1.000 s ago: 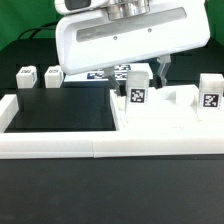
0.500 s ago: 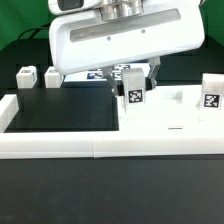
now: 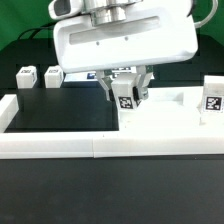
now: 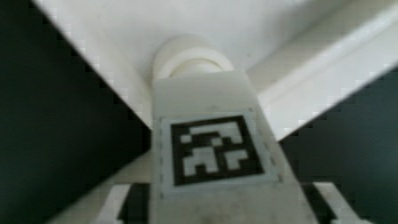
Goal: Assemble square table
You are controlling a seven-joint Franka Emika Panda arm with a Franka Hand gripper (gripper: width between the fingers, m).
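The white square slab (image 3: 170, 112) lies flat at the exterior view's right, inside the white border rail (image 3: 100, 146). My gripper (image 3: 126, 93) hangs over the slab's left edge, shut on a white tagged leg block (image 3: 126, 98) that is slightly tilted. In the wrist view the leg (image 4: 210, 120) runs away from me with its tag facing the camera. My gripper (image 4: 226, 205) has one finger (image 4: 135, 203) on each side of the leg, over the slab (image 4: 125, 35). Two leg blocks (image 3: 25, 77) (image 3: 52, 76) stand at the back left. Another (image 3: 210, 96) stands on the right.
The border rail runs along the front and up the exterior view's left side (image 3: 8, 108). Black table surface (image 3: 60, 112) lies between the left rail and the slab. The arm's large white body (image 3: 120, 45) hides the back middle of the scene.
My gripper has moved toward the exterior view's left and come lower, closing in around the tagged leg. The leg has shifted left with it and now tilts.
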